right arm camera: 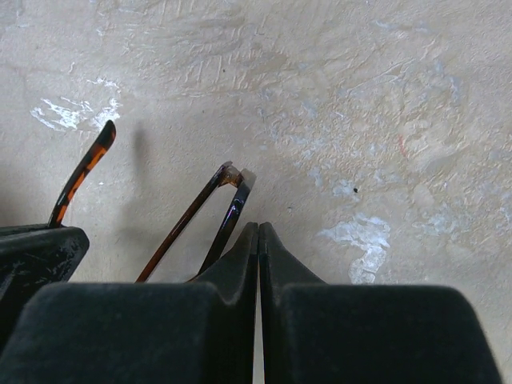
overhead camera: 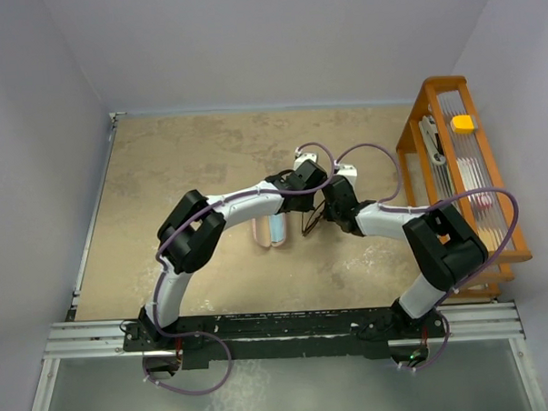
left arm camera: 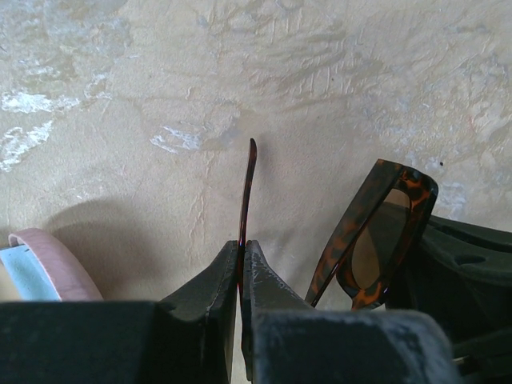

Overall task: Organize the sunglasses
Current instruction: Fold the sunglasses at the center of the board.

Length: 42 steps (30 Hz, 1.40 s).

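Nearest you, the left gripper (left arm camera: 242, 246) is clenched on one slim temple arm of the sunglasses (left arm camera: 376, 240), and the free end pokes out past the fingertips. The right gripper (right arm camera: 258, 230) has its jaws pressed together. The front frame runs just beside its left finger, but you cannot tell whether any of it is caught. The glasses sit between the two grippers at mid-table, just right of the pink case (left arm camera: 68, 268), and seem to be off the surface. The main risk is the pinch on so thin an arm: it can pivot or slide out, and the pair then drops onto the table (left arm camera: 336, 88). If your two arms pull or twist against each other, the hinge takes the strain. The lens also sits close against the right gripper's body and could scuff. The frame is thin, dark brown tortoiseshell with tinted lenses, and the gripped temple arm is swung open. A blue cloth (left arm camera: 28, 276) lies in the open case. The orange rack (overhead camera: 415, 145) stands well apart at the right edge.
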Available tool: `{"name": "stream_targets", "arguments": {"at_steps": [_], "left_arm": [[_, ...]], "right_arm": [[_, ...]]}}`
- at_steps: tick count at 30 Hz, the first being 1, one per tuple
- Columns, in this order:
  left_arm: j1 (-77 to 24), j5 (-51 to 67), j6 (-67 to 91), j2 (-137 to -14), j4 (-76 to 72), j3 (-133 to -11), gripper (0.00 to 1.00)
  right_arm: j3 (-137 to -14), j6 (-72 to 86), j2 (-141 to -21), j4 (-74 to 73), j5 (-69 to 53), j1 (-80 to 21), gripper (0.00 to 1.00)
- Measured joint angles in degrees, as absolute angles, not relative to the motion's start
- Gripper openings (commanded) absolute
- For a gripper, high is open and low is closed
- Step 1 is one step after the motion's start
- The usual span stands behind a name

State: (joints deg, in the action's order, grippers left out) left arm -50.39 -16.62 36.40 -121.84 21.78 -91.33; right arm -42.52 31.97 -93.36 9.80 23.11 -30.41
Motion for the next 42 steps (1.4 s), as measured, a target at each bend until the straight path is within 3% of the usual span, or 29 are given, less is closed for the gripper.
{"name": "stream_targets", "arguments": {"at_steps": [22,42], "left_arm": [[-49.52,-14.57,38.41,-119.22,19.11,-85.41,0.0],[-49.28,-12.53,38.61,-118.67,17.19,-83.96,0.0]], "right_arm": [[-34.33,36.49,-86.19,12.69,19.73,-29.93,0.0],[-29.63,40.62,-88.62,28.03,11.92,-28.32,0.0]]}}
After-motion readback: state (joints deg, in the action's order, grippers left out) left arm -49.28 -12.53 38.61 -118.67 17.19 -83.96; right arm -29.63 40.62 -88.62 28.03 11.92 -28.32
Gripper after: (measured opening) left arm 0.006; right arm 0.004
